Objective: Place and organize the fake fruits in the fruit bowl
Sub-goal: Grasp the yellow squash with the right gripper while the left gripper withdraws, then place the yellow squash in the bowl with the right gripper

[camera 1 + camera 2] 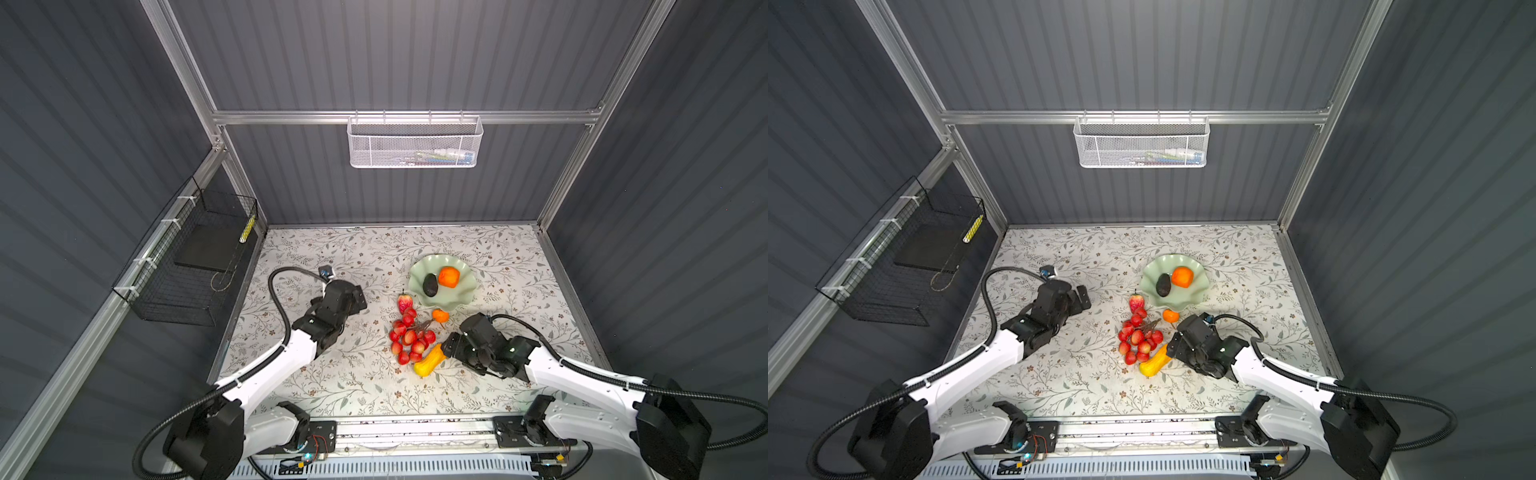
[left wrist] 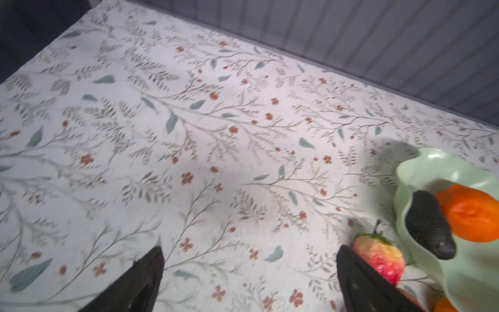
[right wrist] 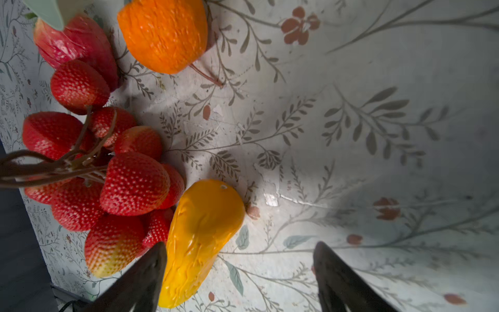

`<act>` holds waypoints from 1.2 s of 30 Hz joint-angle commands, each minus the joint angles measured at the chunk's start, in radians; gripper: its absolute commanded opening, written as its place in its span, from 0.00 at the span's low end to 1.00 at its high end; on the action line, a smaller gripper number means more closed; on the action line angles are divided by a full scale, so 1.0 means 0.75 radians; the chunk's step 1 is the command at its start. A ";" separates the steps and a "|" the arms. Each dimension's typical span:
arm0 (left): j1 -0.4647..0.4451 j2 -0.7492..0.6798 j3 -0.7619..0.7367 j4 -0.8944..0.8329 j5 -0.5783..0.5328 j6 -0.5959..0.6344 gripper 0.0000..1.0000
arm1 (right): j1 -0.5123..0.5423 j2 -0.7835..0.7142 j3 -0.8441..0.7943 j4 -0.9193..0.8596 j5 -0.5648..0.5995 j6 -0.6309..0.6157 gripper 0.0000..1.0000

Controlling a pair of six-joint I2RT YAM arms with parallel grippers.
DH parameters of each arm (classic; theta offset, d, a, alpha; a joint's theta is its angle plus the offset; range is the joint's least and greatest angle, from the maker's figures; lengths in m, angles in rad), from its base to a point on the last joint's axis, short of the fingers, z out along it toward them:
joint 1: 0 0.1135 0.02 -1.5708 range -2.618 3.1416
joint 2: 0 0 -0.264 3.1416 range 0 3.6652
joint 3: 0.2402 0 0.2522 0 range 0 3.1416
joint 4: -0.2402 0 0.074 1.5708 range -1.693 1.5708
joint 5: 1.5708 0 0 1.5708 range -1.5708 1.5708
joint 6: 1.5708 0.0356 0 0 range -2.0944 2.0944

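Right gripper (image 3: 240,244), jaws spread, brackets the yellow-orange gourd (image 3: 199,232) and should centre before squeezing its slick skin; left gripper (image 2: 249,250) gapes empty.

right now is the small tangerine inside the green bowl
No, the small tangerine sits on the table just outside the green bowl, which holds only the avocado and big orange.

I see the floral worktop (image 1: 332,374) carrying the fruit bowl (image 1: 446,301) right of centre; toward its near edge lie strawberry (image 1: 404,302), tangerine (image 1: 440,316), red bunch (image 1: 409,340), gourd (image 1: 430,360).
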 commanded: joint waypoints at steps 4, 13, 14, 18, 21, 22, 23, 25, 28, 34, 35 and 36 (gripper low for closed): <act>0.010 -0.126 -0.022 -0.044 -0.079 -0.055 1.00 | 0.065 0.126 0.042 0.122 0.041 0.177 0.82; 0.015 -0.128 -0.013 -0.077 -0.074 -0.034 1.00 | 0.102 0.231 0.024 0.190 0.101 0.317 0.62; 0.014 -0.134 -0.018 -0.077 -0.076 -0.029 1.00 | 0.104 0.231 0.025 0.189 0.103 0.319 0.59; 0.016 -0.147 -0.022 -0.080 -0.079 -0.023 1.00 | 0.107 0.193 0.002 0.172 0.121 0.321 0.44; 0.018 -0.147 -0.024 -0.079 -0.079 -0.023 1.00 | 0.109 0.106 -0.017 0.092 0.171 0.305 0.36; 0.016 -0.143 -0.026 -0.075 -0.079 -0.025 1.00 | 0.108 0.065 -0.018 0.046 0.196 0.295 0.34; 0.016 -0.137 -0.027 -0.073 -0.075 -0.027 1.00 | 0.109 0.015 -0.019 -0.007 0.226 0.282 0.32; 0.016 -0.125 -0.024 -0.069 -0.065 -0.032 1.00 | 0.109 -0.109 -0.015 -0.129 0.288 0.254 0.31; 0.019 -0.100 -0.011 -0.065 -0.043 -0.037 1.00 | 0.108 -0.313 0.017 -0.348 0.425 0.192 0.30; 0.021 -0.039 -0.010 -0.015 0.007 -0.044 1.00 | -0.219 -0.474 0.181 -0.401 0.462 -0.290 0.31; 0.021 -0.028 -0.008 -0.012 0.019 -0.045 1.00 | -0.281 -0.457 0.204 -0.365 0.423 -0.345 0.32; 0.021 -0.015 0.003 -0.011 0.037 -0.048 1.00 | -0.343 -0.428 0.231 -0.313 0.380 -0.404 0.32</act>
